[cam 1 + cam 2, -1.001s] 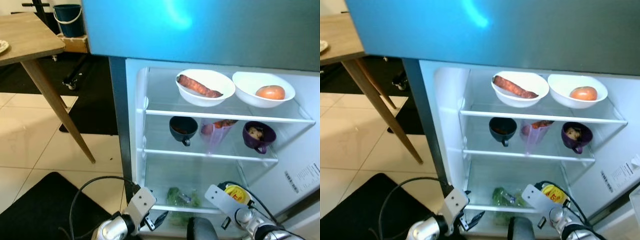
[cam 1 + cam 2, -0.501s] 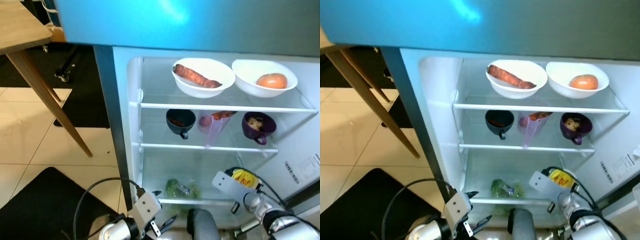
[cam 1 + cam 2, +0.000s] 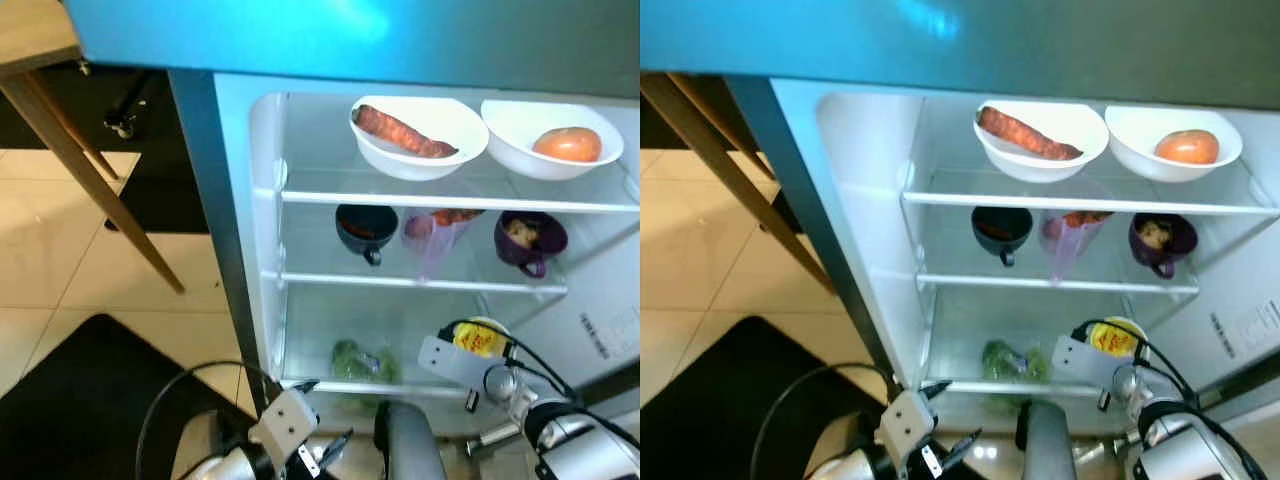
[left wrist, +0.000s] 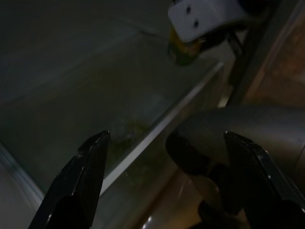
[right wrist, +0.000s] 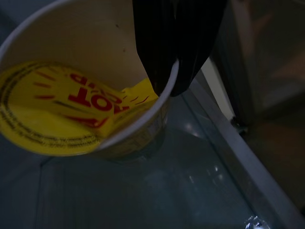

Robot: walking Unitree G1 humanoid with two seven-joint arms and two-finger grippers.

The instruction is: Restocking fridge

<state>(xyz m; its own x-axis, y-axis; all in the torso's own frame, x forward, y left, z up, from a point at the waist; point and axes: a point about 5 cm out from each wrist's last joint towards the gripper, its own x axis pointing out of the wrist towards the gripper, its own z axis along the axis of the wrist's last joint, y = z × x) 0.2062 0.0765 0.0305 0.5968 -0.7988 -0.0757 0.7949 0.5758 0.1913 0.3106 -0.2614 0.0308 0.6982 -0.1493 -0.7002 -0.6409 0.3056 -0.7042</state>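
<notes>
**Supervisor:** Report the position of the item being stocked.

**Operator:** I see the noodle cup (image 5: pixel 81 109), a paper cup with a yellow lid printed in red, at the right end of the fridge's lowest glass shelf (image 3: pixel 400 388), near its front edge. In the right wrist view I cannot tell whether its base is touching the glass. The lid is partly peeled, with a flap folded up at the rim.

**Supervisor:** Right gripper status?

**Operator:** The right gripper (image 5: pixel 171 62) is pinching the cup's rim, one black finger inside the wall and the other outside. From the head camera I see the wrist block just in front of the cup.

**Supervisor:** Left gripper status?

**Operator:** The left gripper (image 4: pixel 167 167) hangs low in front of the fridge, below the bottom shelf, fingers spread wide and holding nothing.

**Supervisor:** Remaining contents?

**Operator:**
- Top shelf: a white bowl (image 3: pixel 420 135) holding a sweet potato (image 3: pixel 403 132); beside it a second white bowl (image 3: pixel 552 140) holding a tomato (image 3: pixel 568 144).
- Middle shelf: a dark mug (image 3: pixel 366 230), a translucent purple plastic cup, a purple mug (image 3: pixel 530 242).
- Bottom shelf: bagged greens (image 3: pixel 362 362), left of the cup.
</notes>
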